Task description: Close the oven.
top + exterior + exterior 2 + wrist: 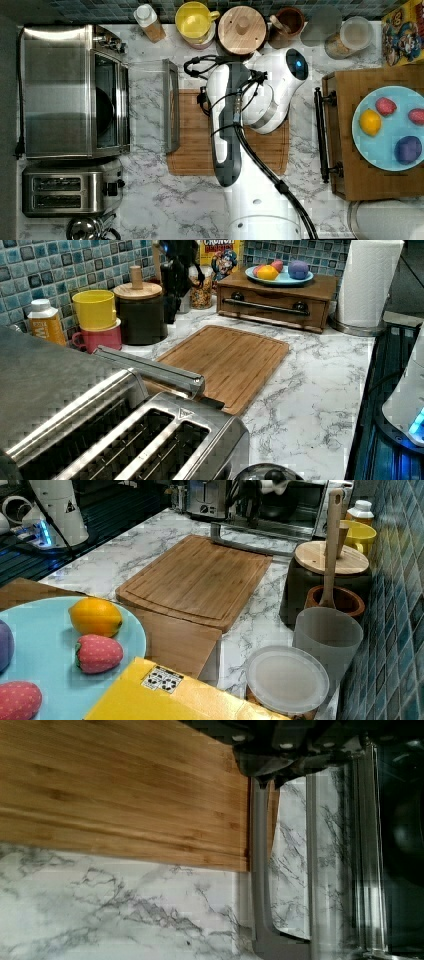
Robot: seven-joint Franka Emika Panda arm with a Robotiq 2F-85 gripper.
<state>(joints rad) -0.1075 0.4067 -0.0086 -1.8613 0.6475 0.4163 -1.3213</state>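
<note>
The oven stands at the top view's left, a steel box with a dark inside. Its glass door is open and lies flat over the counter. The door's metal bar handle reaches the left edge of the wooden cutting board. My gripper hangs above the board's edge, just beside the handle and apart from it. In the right view the open door lies in front of the oven.
A two-slot toaster sits beside the oven, with a kettle lid near it. Along the back wall stand a bottle, a yellow mug, a lidded canister and jars. A wooden drawer box carries a blue plate of toy fruit.
</note>
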